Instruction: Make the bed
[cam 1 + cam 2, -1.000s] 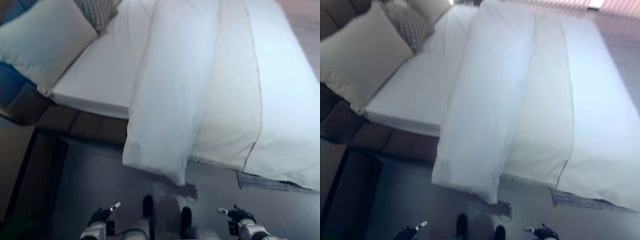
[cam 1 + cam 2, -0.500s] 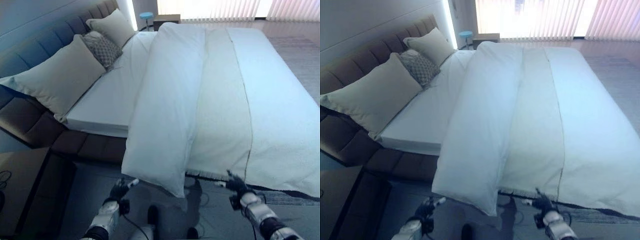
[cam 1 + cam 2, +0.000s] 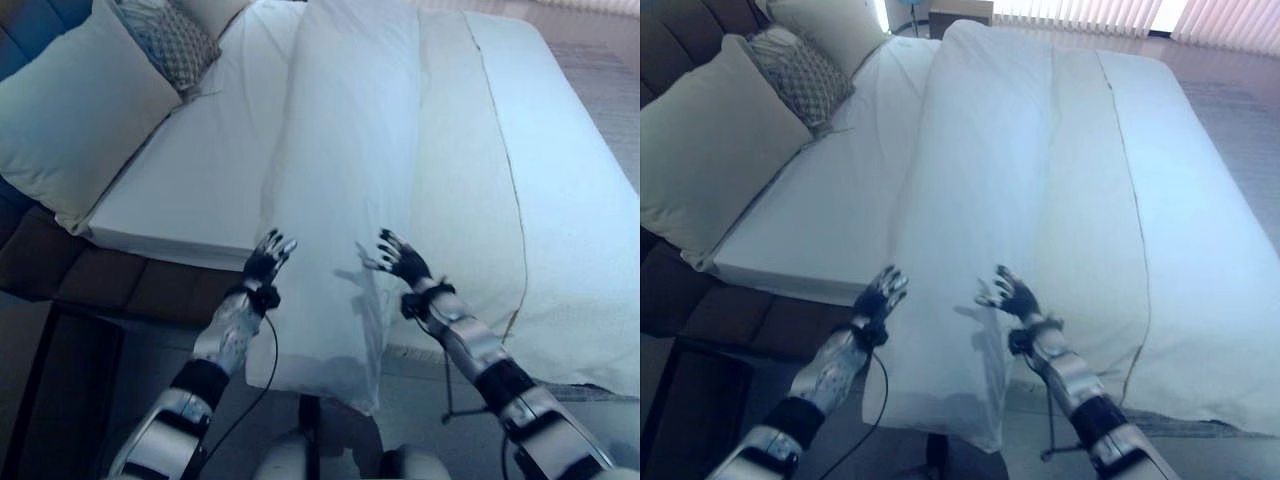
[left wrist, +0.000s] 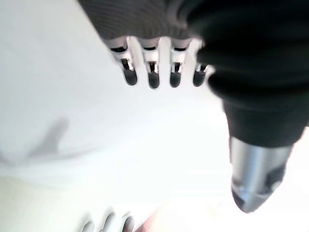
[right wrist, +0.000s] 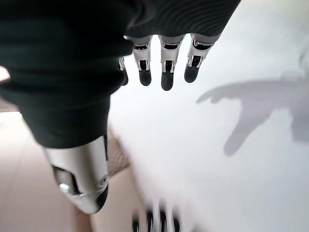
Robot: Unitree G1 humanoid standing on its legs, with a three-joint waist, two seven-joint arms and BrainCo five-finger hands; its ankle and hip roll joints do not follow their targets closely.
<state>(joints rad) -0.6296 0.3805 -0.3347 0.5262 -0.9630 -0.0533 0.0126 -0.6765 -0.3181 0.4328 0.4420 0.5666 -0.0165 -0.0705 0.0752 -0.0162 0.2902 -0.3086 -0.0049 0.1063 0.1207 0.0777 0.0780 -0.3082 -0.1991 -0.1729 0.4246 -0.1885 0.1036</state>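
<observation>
duvet: a white duvet (image 3: 345, 190) is lying folded back on itself in a long thick band down the middle of the frame, its near end hanging over the bed's edge at lower centre.
bed: the bed (image 3: 190, 160) is showing bare sheet to the left of the band, and a flatter white cover (image 3: 560, 200) is lying to its right.
left hand: the left hand (image 3: 268, 258) is hovering at the band's left edge, lower centre, fingers spread and straight, holding nothing.
right hand: the right hand (image 3: 400, 260) is hovering over the band's right edge, fingers splayed apart, gripping nothing.
handling: the duvet is looking soft, puffy and limp, probably light but bulky; it is likely sagging and sliding rather than keeping shape, so pinching a good fold of cloth seems wiser than pushing flat.
where to hold: the folded edge near the overhanging end, one hand on each side, seems best for drawing it open toward the pillows.
count: three pillows in the upper left, two plain (image 3: 715, 140) (image 3: 830, 25) and one patterned (image 3: 800, 75); one duvet; two hands.
</observation>
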